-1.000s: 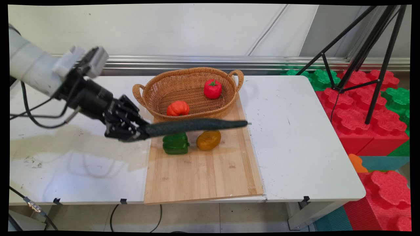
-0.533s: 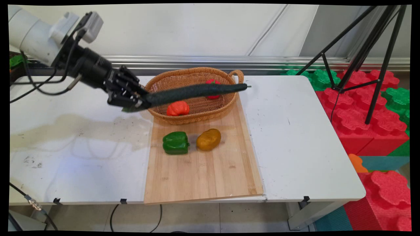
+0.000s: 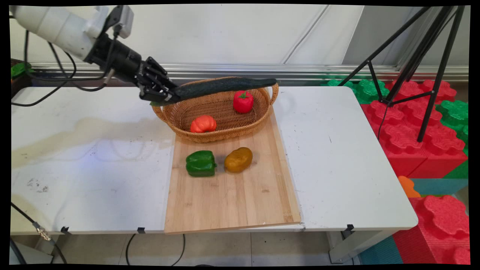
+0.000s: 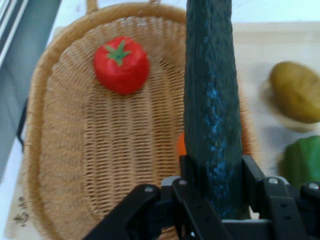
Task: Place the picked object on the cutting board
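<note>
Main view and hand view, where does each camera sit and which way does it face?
Main view: fixed above the table's near side, looking down across it to the wall; shows the arm and the tool holding a cucumber.
Hand view: on the hand, looking along the tool down into the basket; shows linkage and fingers.
Shared: cucumber, basket, tomato, potato, green pepper.

The basket sits on the board's far end, holding a tomato at its far right and a second tomato near its front left. A pepper and potato lie side by side mid-board, pepper left. A cucumber hangs over the basket's far rim.
</note>
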Tool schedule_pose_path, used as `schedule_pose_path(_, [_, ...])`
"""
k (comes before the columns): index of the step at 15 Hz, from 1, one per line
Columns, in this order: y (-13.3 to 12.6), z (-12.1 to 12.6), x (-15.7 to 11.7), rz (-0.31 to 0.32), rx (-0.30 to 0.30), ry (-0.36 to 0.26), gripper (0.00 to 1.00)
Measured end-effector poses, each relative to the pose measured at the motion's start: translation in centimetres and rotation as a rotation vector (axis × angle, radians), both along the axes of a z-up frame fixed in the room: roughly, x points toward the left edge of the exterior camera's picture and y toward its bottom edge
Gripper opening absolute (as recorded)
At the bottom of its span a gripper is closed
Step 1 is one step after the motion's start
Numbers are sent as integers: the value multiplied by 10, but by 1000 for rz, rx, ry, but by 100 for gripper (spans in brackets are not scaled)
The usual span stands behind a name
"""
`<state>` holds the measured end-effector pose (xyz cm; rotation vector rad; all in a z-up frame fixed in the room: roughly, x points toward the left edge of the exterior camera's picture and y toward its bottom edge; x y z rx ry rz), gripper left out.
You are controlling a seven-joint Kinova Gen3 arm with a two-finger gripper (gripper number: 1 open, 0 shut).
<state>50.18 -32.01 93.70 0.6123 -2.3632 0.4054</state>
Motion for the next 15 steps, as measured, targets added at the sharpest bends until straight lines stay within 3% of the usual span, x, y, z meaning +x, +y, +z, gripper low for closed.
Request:
schedule_pose_path(9, [-65, -61, -1, 23, -17, -115, 0])
schedule_pose_path(10, [-69, -66, -2, 22, -16, -120, 100])
schedule_pose_path(15, [-80, -76, -1, 38, -10, -105, 100])
